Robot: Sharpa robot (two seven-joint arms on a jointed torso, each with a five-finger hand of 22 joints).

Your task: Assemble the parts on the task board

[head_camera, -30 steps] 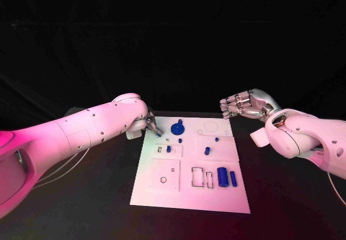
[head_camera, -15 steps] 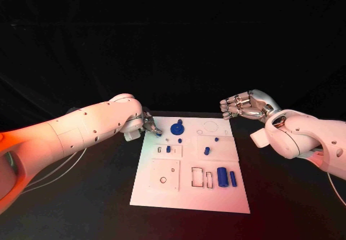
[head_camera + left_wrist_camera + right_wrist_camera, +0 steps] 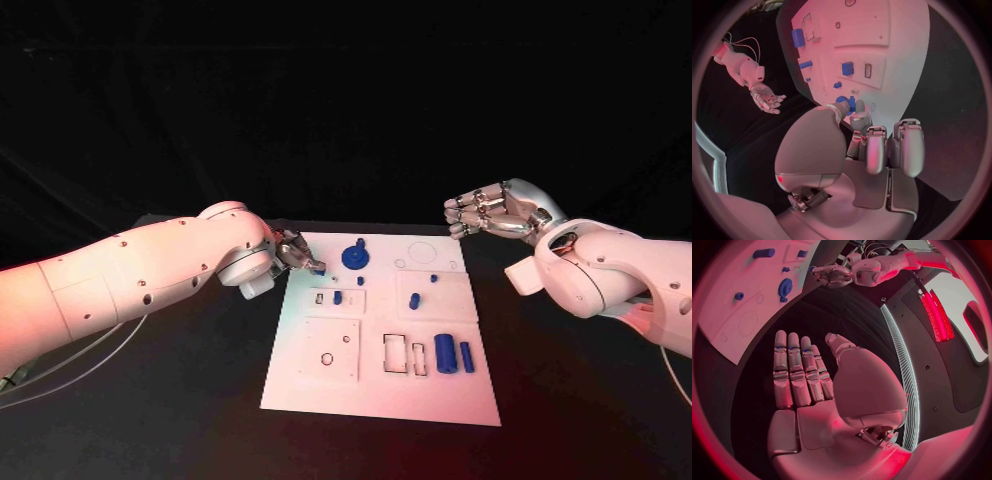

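Since 1 s ago your left arm has swung out to the left and raised its hand a little; the left hand (image 3: 296, 252) has stayed at the board's far-left corner, and the right hand hasn't shifted.

Table (image 3: 173, 400) is black; the task board (image 3: 378, 395) sits dead centre. Right hand (image 3: 490, 212) hovers off the board at approx 2 o'clock, fingers released, holding nothing; wrist cam shows the palm flat and bare. Left hand's fingers pinch a small blue part (image 3: 852, 103) at the tips, right over the board's 11 o'clock corner.

The blue gear (image 3: 355, 259) is at 12 o'clock, just beside your pinch. Two blue cylinders (image 3: 446, 353) lie at 4 o'clock, and small blue pegs (image 3: 414, 299) near centre.

My read: you're mid-placement w/ the pinched part. Keep it upright, line it up over its hole before lowering, go slow, don't nudge the gear. Can't tell which hole is the target; check the wrist cam first.
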